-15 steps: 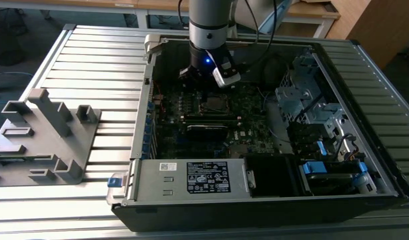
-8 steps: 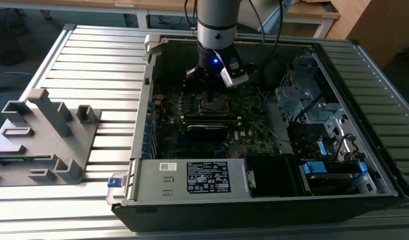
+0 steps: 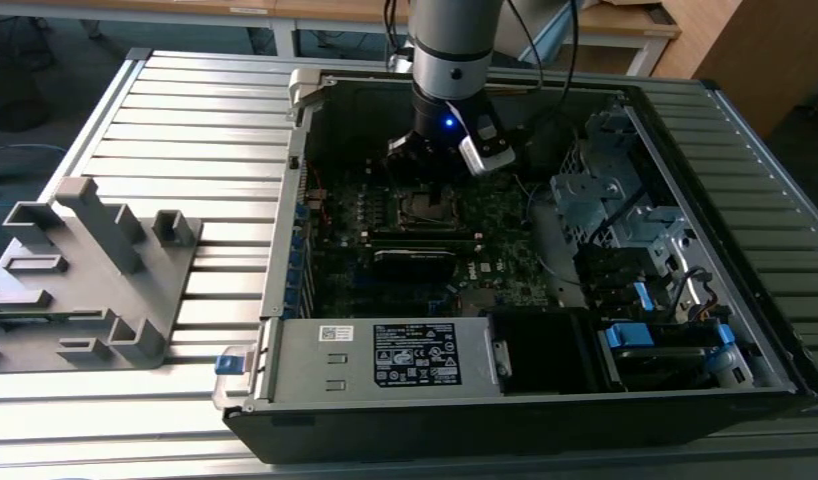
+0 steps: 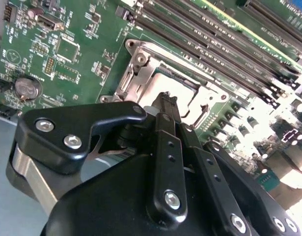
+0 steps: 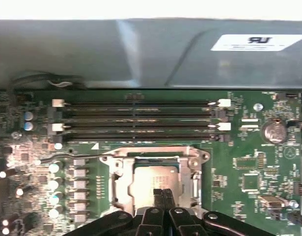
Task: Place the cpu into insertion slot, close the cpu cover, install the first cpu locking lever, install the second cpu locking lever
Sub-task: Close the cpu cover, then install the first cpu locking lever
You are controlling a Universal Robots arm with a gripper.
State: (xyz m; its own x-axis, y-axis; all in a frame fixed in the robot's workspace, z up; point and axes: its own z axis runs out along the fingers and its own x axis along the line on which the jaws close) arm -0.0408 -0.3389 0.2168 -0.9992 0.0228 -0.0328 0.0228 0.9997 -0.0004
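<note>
Gripper (image 5: pixel 163 193) seen low over the board in both wrist views (image 4: pixel 165 100). Fingers (image 5: pixel 157 197) are pressed together, no gap between them, nothing clamped. Tips are set on, or just above, the chip (image 5: pixel 145 179); contact cannot be confirmed.

Chip is seated flat inside the socket (image 3: pixel 429 205), dull silver top up, also seen in the second wrist view (image 4: pixel 184 87). It is ringed by the shiny cover frame (image 5: pixel 120 184) (image 4: pixel 134 73); whether the frame is fully down cannot be told. A wire lever (image 5: pixel 74 156) sticks out from one corner of the frame, towards a row of capacitors (image 5: pixel 55 184). Latched or not: cannot be told.

Past the socket, four long memory slots (image 5: pixel 136 120) are seen, empty, and a coin battery (image 5: pixel 274 132) off to one side. Behind them, the grey case wall (image 5: pixel 141 54).

Exterior view: power supply (image 3: pixel 382 355) is at lower middle, nearest the camera, inside the open computer case (image 3: pixel 278 290). Socket is found mid-board, with the gripper (image 3: pixel 443 160) just above it in the frame and the arm (image 3: pixel 449 40) entering from top centre. Case is laid on a slatted table (image 3: pixel 196 120). A grey fixture (image 3: pixel 89 270) is parked at the exterior view's left, well apart from the case.
</note>
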